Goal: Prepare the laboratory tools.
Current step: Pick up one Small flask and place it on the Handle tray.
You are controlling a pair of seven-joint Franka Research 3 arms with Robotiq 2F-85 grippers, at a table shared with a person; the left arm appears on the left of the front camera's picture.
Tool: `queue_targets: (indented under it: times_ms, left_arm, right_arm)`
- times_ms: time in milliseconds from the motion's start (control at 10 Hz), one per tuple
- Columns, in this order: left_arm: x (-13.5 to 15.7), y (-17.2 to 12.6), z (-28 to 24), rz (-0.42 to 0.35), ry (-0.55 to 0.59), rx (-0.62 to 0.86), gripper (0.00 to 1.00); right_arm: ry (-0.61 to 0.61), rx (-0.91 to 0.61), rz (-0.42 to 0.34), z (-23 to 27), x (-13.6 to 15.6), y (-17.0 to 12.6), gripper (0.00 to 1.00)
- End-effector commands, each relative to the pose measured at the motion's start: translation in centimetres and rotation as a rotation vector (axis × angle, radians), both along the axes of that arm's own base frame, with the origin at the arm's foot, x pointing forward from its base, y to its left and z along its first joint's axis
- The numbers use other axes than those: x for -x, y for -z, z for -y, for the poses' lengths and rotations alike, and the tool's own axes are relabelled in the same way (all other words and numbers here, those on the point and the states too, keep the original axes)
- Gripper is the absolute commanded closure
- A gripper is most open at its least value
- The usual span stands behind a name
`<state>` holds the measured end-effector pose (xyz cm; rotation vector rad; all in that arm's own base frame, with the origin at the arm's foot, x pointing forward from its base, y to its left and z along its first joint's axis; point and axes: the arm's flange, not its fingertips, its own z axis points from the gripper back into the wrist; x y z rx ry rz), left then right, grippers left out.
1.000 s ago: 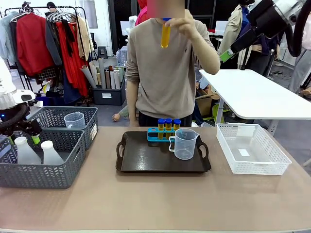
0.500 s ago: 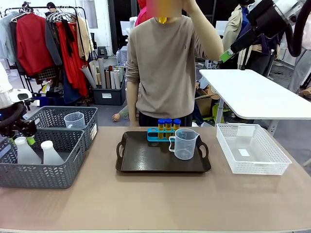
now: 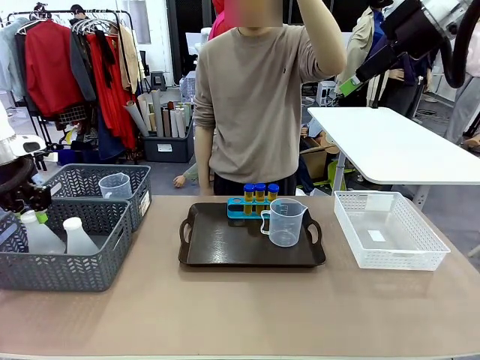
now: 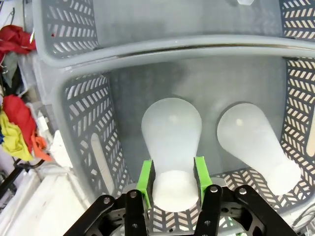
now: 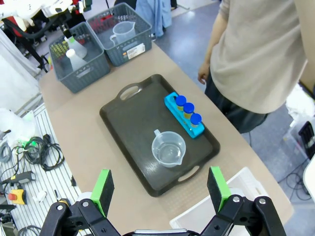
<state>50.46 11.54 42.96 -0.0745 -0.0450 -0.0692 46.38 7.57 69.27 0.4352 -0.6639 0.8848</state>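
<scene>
In the left wrist view my left gripper point(image 4: 172, 178) is shut on the neck of a white translucent conical flask point(image 4: 171, 130), a green pad on each side. The flask stands in the near grey basket point(image 3: 67, 266); my left gripper point(image 3: 31, 206) hangs over its far-left corner. A second flask point(image 3: 77, 236) stands beside it. My right gripper point(image 5: 160, 187) is open, high above the table. Three blue-capped amber tubes point(image 3: 259, 192) stand in a blue rack on the dark tray point(image 3: 225, 244). A clear handled beaker point(image 3: 283, 223) stands in front of them. The person's raised hand point(image 3: 311, 11) reaches past the picture's top; the fourth tube is out of view.
A second clear beaker point(image 3: 114, 185) sits in the far grey basket point(image 3: 135, 180). An empty white lattice basket point(image 3: 386, 229) stands at the right. The person stands at the far edge behind the tray. Bare tabletop point(image 3: 247, 307) runs along the near side.
The person has lifted the amber tube upward and out of the picture. My left gripper has closed on the flask. The right arm has held still.
</scene>
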Motion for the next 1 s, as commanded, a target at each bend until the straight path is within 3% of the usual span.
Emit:
queue_targets:
  times_ms: [0, 400, 600, 900]
  left_arm:
    - [1.0, -1.9, 0.6, 0.011, 0.000, 0.036, 1.00]
    - [1.8, -11.8, 1.7, -0.021, -0.009, -0.035, 1.00]
    - [3.1, -18.1, 3.1, 0.018, 0.014, -0.024, 1.00]
    - [4.3, -25.2, 4.7, 0.069, 0.058, -0.069, 1.00]
  right_arm:
    - [-0.007, -0.006, 0.000, 0.1, 0.0, -0.2, 0.00]
    - [-0.007, -0.006, 0.000, 0.1, 0.0, -0.2, 0.00]
    - [-0.007, -0.006, 0.000, 0.1, 0.0, -0.2, 0.00]
    - [-0.007, -0.006, 0.000, 0.1, 0.0, -0.2, 0.00]
